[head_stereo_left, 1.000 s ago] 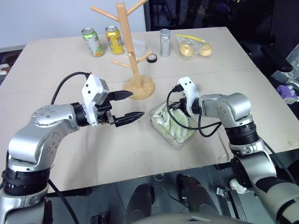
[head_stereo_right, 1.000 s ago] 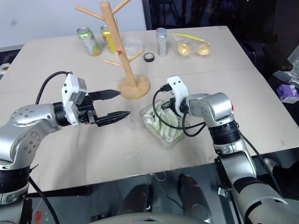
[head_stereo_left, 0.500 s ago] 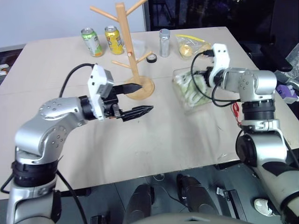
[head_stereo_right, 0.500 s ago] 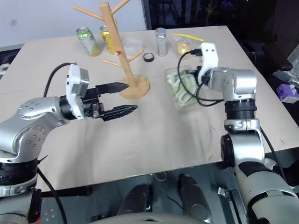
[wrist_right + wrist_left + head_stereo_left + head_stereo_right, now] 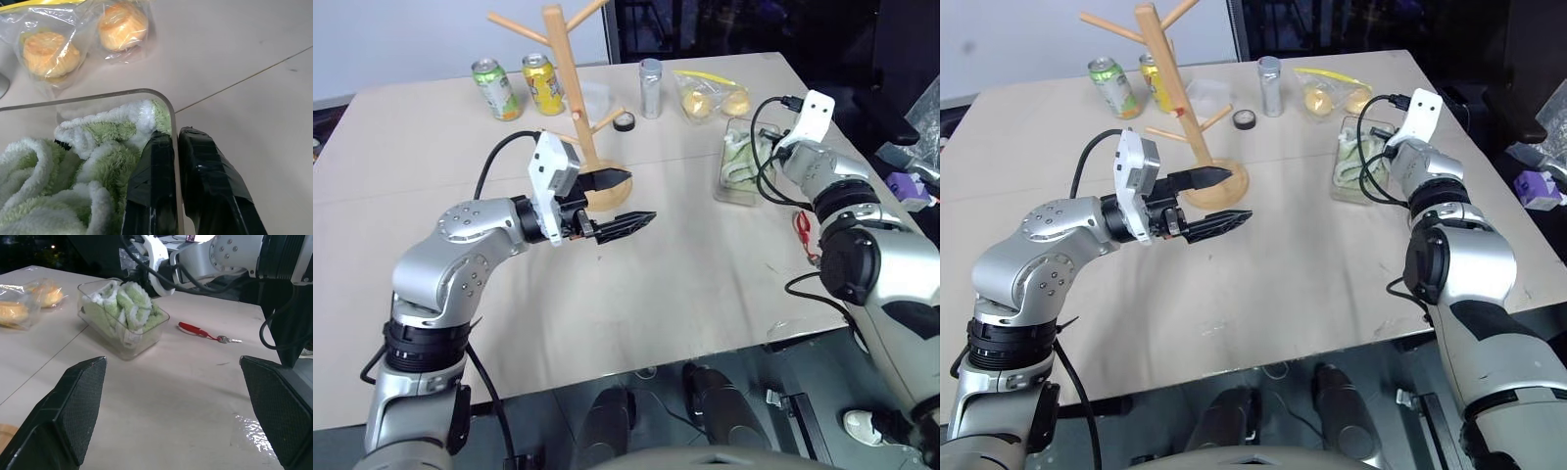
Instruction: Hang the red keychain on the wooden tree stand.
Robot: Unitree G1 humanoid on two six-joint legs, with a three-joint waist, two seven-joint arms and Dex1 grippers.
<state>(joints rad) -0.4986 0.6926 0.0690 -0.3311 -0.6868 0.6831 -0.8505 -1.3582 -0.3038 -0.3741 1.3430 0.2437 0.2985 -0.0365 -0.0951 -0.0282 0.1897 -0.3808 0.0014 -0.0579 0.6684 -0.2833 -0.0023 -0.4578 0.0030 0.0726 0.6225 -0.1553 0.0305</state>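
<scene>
The red keychain (image 5: 198, 330) lies flat on the table (image 5: 705, 284), its small grey key at one end, just beside the clear container (image 5: 122, 340) and near the table's right edge; in the left eye view it shows as a red loop beside the right arm. No gripper touches it.

The right gripper (image 5: 176, 142) is pinched closed on the container's rim, one finger inside against the green towel (image 5: 98, 147) and the other outside the wall. Just past the container lies a clear bag of yellow pastries (image 5: 73, 39).

The left gripper (image 5: 625, 201) hangs above the table with its jaws spread wide and nothing between them, just in front of the round base of the wooden tree stand (image 5: 570, 98). Behind the stand are two drink cans (image 5: 522, 85), a silver can (image 5: 650, 86) and a small roll of tape (image 5: 625, 121).
</scene>
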